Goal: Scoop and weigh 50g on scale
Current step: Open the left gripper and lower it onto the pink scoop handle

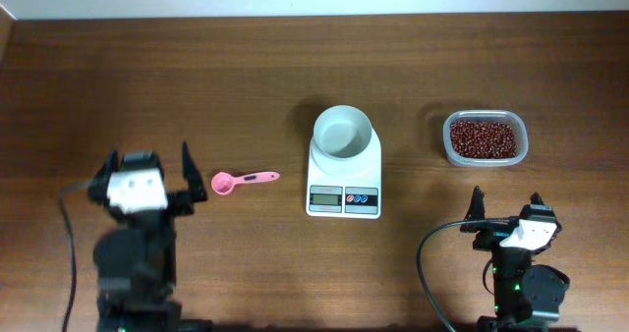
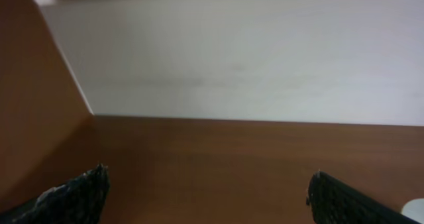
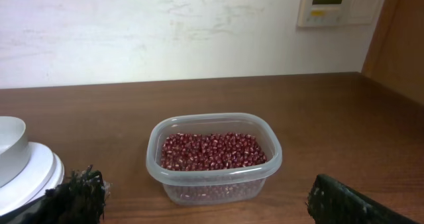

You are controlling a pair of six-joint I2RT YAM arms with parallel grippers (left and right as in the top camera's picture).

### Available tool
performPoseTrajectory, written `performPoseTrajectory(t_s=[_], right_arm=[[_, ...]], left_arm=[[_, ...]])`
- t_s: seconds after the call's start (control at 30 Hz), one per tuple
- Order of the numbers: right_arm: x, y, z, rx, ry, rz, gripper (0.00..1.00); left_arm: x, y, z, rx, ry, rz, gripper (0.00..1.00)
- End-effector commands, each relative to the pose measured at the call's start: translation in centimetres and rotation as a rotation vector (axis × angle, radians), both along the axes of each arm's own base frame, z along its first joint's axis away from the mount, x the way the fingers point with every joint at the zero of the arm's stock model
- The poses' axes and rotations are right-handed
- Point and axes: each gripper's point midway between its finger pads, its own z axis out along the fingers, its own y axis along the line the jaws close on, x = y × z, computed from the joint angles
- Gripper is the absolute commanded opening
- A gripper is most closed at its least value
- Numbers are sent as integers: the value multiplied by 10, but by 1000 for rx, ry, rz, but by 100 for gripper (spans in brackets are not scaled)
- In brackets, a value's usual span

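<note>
The white scale [image 1: 344, 183] stands at mid-table with its round white bowl [image 1: 343, 134] on top; its edge also shows at the left of the right wrist view [image 3: 33, 174]. The red-brown beans [image 1: 483, 138] [image 3: 212, 151] fill a clear tub [image 1: 486, 158] [image 3: 213, 181] to the right of the scale. A pink scoop [image 1: 241, 181] lies flat, left of the scale. My left gripper [image 1: 149, 155] [image 2: 208, 177] stands open over bare wood, left of the scoop. My right gripper [image 1: 506, 199] [image 3: 205, 181] is open, just in front of the tub, with nothing between its fingers.
A white wall runs behind the table's far edge [image 2: 265, 121], with a wooden side panel [image 2: 33, 105] at the left. A wall control panel [image 3: 338, 4] hangs at the back right. Black cables [image 1: 425, 263] trail beside both arm bases at the front.
</note>
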Motion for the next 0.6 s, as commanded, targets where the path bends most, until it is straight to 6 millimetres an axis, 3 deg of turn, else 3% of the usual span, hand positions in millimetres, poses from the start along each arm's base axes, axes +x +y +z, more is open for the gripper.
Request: performPoseTrajectory(t_s=[0.0,0.07,0.2,0.3,0.33,0.47,0.5,0.57], right_arm=[[0,2,-3,0,5,11,99],[0,2,-3,0,5,11,99],[0,2,-3,0,5,11,99],[0,2,-3,0,5,11,99],[0,2,-3,0,5,11,99],[0,2,-3,0,5,11,99],[0,2,-3,0,5,11,99],[0,2,-3,1,5,11,99]], left_arm=[[31,-24,20,-93,96,-129,99],[41,-32,13,-113,280,-167,99],[40,-57,-10,-186,535,-288,99],[16,-97,-43,-324,727,-491,99],[16,-100,-47,-339,748,-505,99],[29,-92,-72,-340,829,-447,91],[34,-78,-86,-380,874,-321,99],[26,-42,-114,-562,949,87,99]])
